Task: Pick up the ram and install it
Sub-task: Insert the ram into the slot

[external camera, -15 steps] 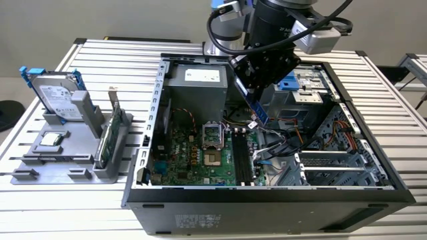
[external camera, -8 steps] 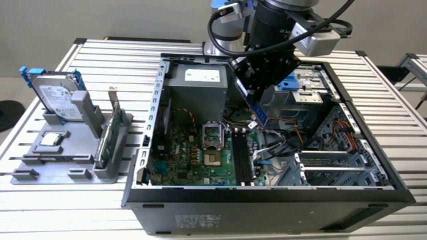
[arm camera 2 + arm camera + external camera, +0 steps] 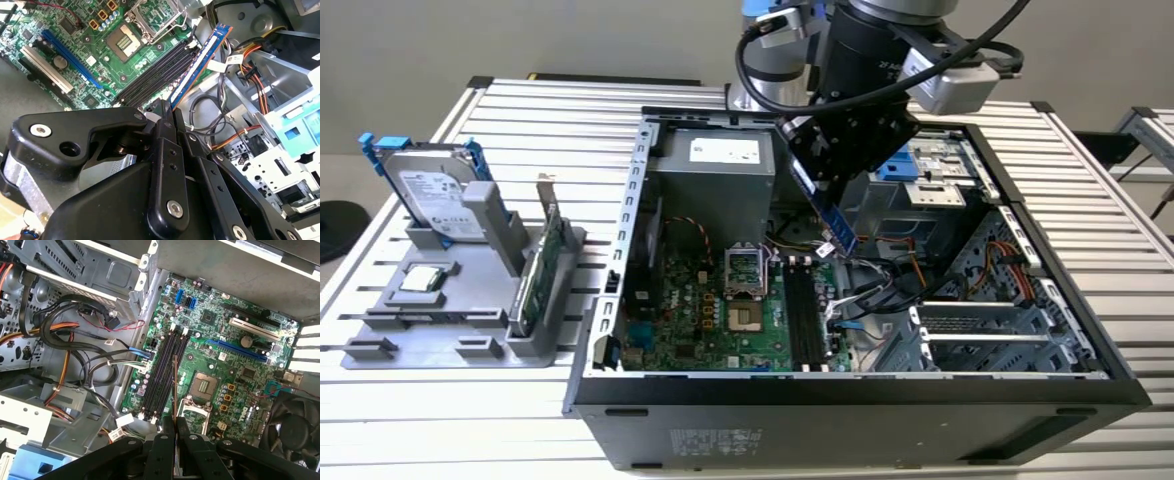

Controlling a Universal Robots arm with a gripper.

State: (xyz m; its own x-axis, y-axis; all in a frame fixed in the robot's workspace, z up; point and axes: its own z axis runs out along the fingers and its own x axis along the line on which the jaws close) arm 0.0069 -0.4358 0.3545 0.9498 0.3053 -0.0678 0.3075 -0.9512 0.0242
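Observation:
My gripper [image 3: 822, 178] is shut on the ram [image 3: 838, 222], a thin blue stick that hangs tilted inside the open computer case [image 3: 854, 392]. The ram's lower end hovers above the cables, toward the exterior view's right of the black memory slots [image 3: 803, 320] and apart from them. In the second wrist view the ram [image 3: 200, 62] slants out of the gripper [image 3: 169, 112] alongside the memory slots [image 3: 155, 75]. Seen edge-on in the first wrist view, the ram [image 3: 174, 385] runs from the gripper [image 3: 173, 421] over the memory slots [image 3: 162, 375].
A grey holder [image 3: 440, 320] on the exterior view's left carries a silver hard drive [image 3: 434, 195] with blue rails and a green card [image 3: 547, 265]. Inside the case are the processor socket [image 3: 744, 265], loose cables [image 3: 881, 285] and metal drive bays [image 3: 987, 330].

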